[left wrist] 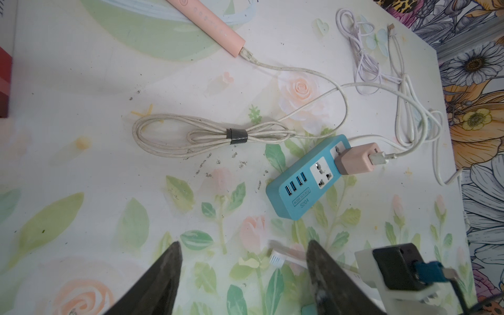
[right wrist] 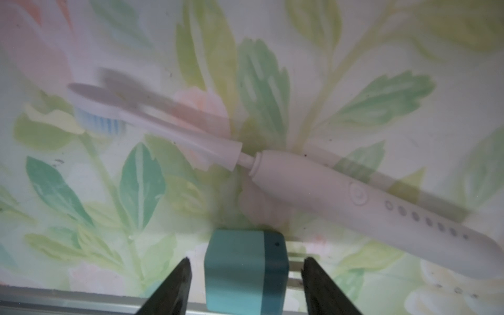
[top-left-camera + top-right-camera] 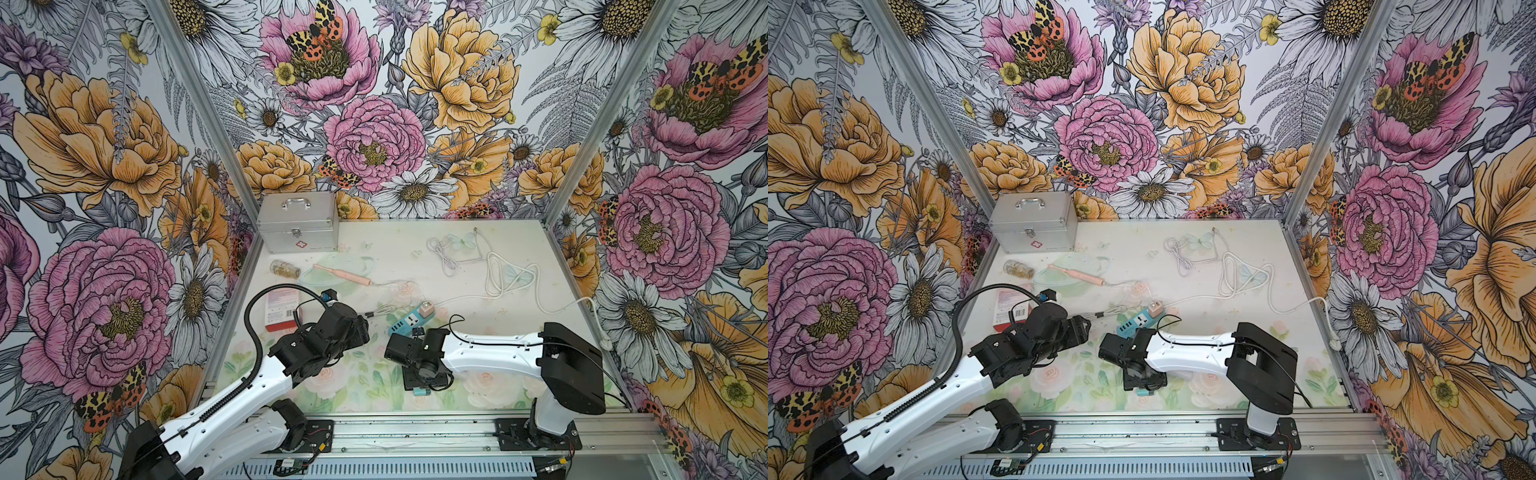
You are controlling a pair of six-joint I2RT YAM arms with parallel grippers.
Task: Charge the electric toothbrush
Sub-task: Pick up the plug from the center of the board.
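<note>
A white electric toothbrush [image 2: 354, 201] lies flat on the floral mat, and its bristle head [image 1: 275, 257] shows beside my left gripper's finger. A teal charger cube [image 2: 245, 272] sits between the fingers of my right gripper [image 2: 246, 259], which is open with a gap on each side. My left gripper [image 1: 244, 242] is open over bare mat and holds nothing. A pink toothbrush [image 3: 345, 274] lies at the back left. Its cable runs to a pink adapter [image 1: 354, 159] plugged into the blue power strip [image 1: 297, 191]. In both top views the wrists hide the fingers.
A silver case [image 3: 297, 222], a small bottle [image 3: 284, 269] and a red box [image 3: 282, 309] stand along the left side. A tied cable bundle [image 1: 210, 136] lies near the strip. Loose white cables [image 3: 498, 270] spread at the back right. The metal rail [image 3: 415, 432] borders the front.
</note>
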